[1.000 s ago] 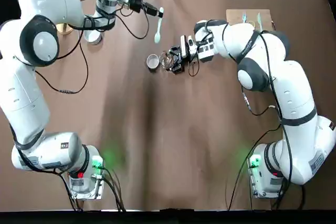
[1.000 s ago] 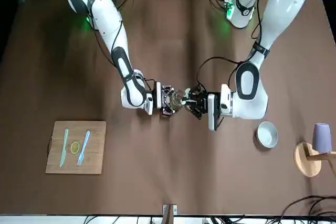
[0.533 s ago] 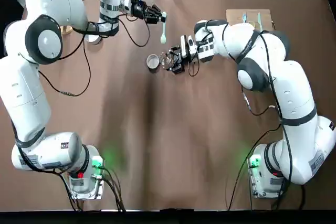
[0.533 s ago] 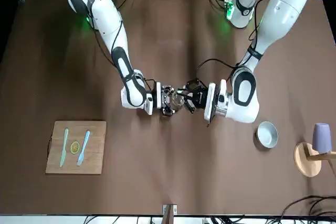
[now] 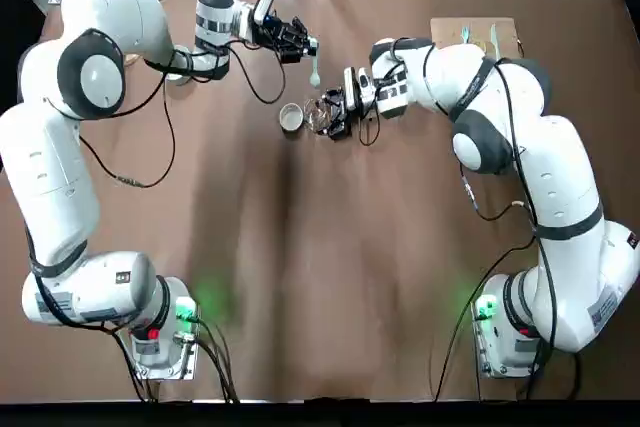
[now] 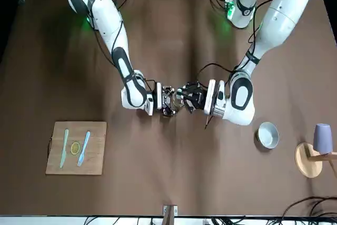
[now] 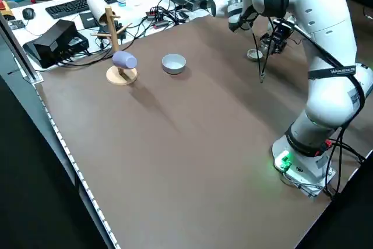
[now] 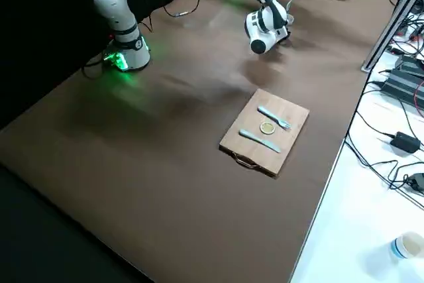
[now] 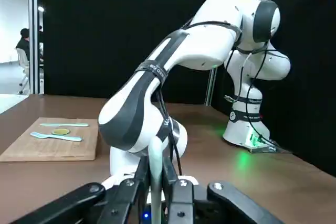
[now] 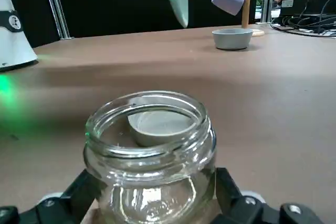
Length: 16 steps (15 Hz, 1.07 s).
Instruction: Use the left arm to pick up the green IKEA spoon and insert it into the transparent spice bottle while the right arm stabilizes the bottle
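My left fingers (image 9: 152, 190) pinch the spoon (image 9: 156, 177); my right fingers clasp the jar (image 10: 152, 182). Misalignment could clip its rim.

Black curtains (image 9: 131, 35) stand behind the brown worktop (image 5: 320, 297); beside it, a white desk (image 7: 76, 16) carries a keyboard (image 7: 80, 6) and cables.

"What do the arms look like?"
"Both are glossy white, left arm (image 5: 52, 177) and right arm (image 5: 575, 237), with dark grey bands at rounded joints, black cables outside, and green-lit bases."
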Available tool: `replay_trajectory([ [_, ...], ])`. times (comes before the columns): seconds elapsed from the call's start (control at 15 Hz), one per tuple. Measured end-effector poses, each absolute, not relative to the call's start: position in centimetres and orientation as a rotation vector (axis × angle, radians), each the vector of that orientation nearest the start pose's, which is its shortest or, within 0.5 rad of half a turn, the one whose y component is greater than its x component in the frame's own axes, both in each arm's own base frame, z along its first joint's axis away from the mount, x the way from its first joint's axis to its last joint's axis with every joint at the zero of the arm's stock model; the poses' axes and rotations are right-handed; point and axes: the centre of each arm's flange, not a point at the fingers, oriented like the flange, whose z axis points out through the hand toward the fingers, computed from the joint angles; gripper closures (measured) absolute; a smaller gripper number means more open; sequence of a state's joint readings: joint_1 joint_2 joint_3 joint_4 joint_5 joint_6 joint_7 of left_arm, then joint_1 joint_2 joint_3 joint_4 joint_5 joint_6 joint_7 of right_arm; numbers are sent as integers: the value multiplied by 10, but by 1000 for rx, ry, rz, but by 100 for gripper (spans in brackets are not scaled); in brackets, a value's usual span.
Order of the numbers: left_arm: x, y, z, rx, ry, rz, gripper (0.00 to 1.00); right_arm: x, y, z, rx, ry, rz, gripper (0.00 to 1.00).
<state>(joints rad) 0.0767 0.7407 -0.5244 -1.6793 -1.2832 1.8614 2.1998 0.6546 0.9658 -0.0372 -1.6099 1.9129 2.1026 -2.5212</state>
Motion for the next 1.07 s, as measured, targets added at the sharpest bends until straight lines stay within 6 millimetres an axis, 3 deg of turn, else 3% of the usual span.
replay_trajectory([
  [0.6, 562, -314, 218, 1050, -1343, 824, 87, 515, 423, 62, -1405, -1422, -979, 0],
  [1.07, 554, -309, 196, 1053, -1371, 791, 87, 514, 423, 61, -1406, -1422, -978, 0],
])
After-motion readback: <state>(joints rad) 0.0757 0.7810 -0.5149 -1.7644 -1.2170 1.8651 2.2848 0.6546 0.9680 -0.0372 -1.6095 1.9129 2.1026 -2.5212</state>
